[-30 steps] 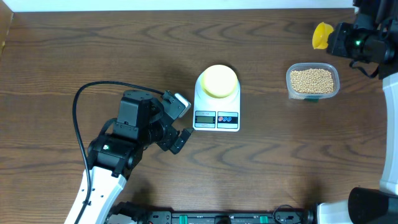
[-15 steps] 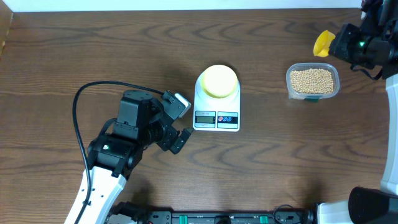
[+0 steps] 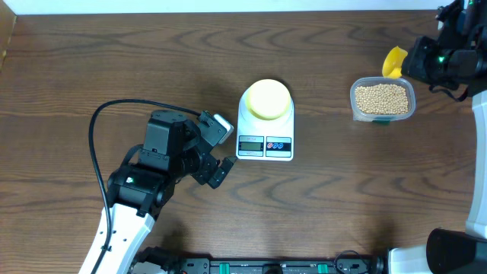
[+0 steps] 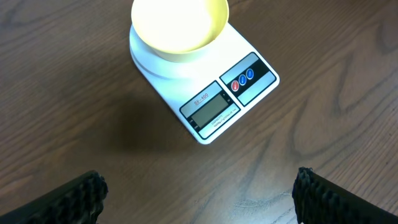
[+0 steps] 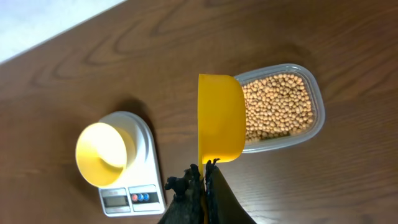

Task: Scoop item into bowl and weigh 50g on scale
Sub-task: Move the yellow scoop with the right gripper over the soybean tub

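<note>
- Overhead: the bowl (image 3: 267, 99) sits empty on the scale (image 3: 265, 144). The beans (image 3: 382, 97) fill a clear tub (image 3: 353, 104) to the right of the scale, apart from it. The right gripper (image 3: 409, 62) is beyond the tub, farther from the scale. The left gripper (image 3: 226, 148) rests just left of the scale.
- Left wrist: the fingers (image 4: 74, 194) are spread wide with nothing between them. The scale lies straight ahead, its display end nearest.
- Right wrist: the jaws are pressed together on the handle of the yellow spoon (image 5: 219, 124). The spoon's long axis runs straight out from them, and its empty cup overlaps the tub's end nearest the scale. The beans lie just ahead and below, so the dip probably falls to this nearer arm.
</note>
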You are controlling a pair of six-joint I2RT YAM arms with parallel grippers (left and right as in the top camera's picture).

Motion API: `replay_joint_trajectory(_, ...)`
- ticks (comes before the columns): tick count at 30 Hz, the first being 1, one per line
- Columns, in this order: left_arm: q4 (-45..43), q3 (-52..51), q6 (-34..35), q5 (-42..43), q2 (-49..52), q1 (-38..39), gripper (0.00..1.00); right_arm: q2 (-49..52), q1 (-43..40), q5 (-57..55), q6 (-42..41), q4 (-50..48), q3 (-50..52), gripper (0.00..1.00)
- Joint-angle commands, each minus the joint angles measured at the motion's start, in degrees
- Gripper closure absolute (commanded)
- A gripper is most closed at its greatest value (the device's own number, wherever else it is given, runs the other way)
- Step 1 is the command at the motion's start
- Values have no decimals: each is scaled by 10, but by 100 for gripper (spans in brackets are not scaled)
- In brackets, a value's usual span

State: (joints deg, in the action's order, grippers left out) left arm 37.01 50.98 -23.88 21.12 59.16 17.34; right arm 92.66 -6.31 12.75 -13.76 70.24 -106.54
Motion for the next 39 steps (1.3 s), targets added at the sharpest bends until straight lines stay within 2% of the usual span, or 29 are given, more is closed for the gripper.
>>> replay_joint_trajectory(1, 0, 0, -5, 7, 0, -2, 2, 3, 1, -4, 72, 9, -13, 99)
replay_joint_trajectory(11, 0, 0, -5, 7, 0, -2, 2, 3, 50, -4, 222, 12, -13, 99)
replay_joint_trajectory(33, 0, 0, -5, 3, 0, -2, 2, 3, 63, 34, 250, 31, -13, 99)
replay_joint_trajectory(34, -2, 0, -20, -31, 0, -2, 2, 3, 64, 34, 250, 31, -13, 99)
replay_joint_trajectory(36, 1, 0, -42, -152, 0, -2, 2, 3, 64, 32, 250, 29, -13, 99)
replay_joint_trajectory(39, 2, 0, -42, -171, 0, -2, 2, 3, 64, 32, 250, 30, -13, 99)
